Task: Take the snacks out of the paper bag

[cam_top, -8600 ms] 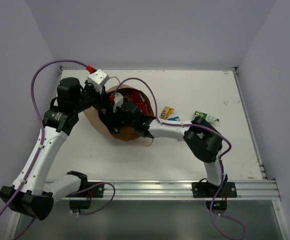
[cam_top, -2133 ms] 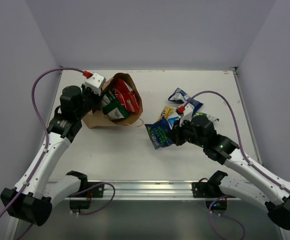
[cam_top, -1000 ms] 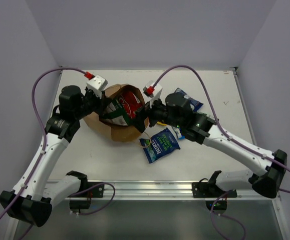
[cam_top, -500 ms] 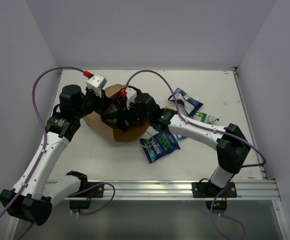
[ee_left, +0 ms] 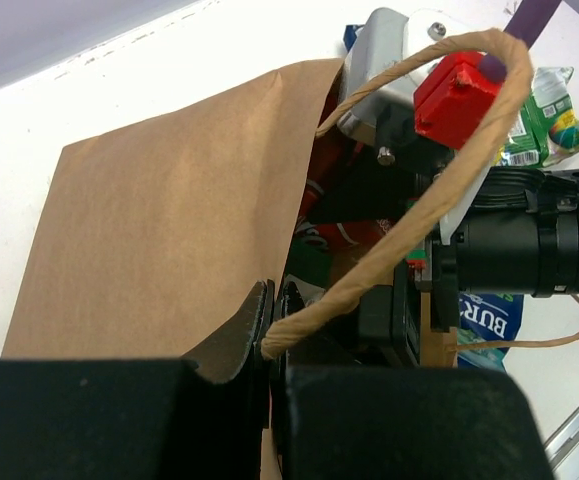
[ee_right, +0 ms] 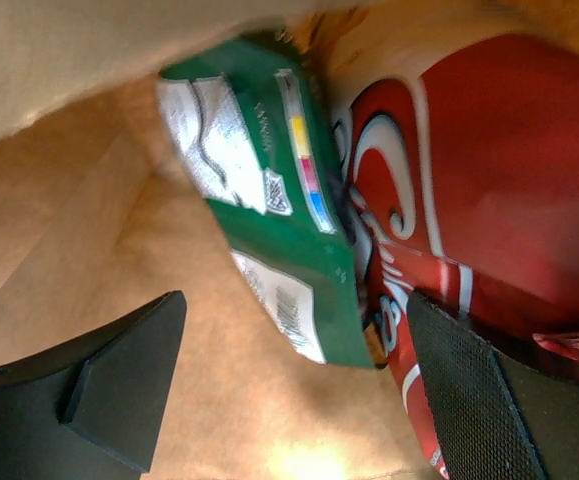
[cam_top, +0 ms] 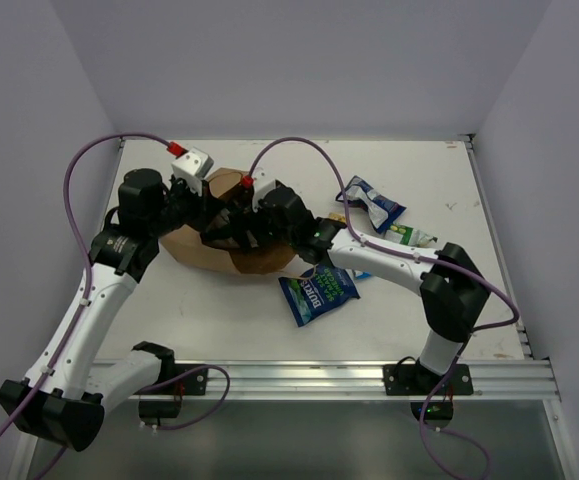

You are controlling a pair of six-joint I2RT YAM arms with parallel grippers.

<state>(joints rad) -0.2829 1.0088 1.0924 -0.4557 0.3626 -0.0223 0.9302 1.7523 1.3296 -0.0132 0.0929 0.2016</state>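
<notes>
White table (cam_top: 269, 310) w/ metal front rail (cam_top: 299, 378), pale lilac walls (cam_top: 299, 60).

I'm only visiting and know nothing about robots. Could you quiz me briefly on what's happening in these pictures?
1. True or false: the right gripper is inside the tall brown kraft paper bag.
2. What is the left gripper pinching? A) the bag's twisted paper handle; B) a drinks can; C) nothing.
3. Fill in: the crinkly packet between the right gripper's open fingers is dark ____.
Key: 1 true; 2 A; 3 green.
</notes>
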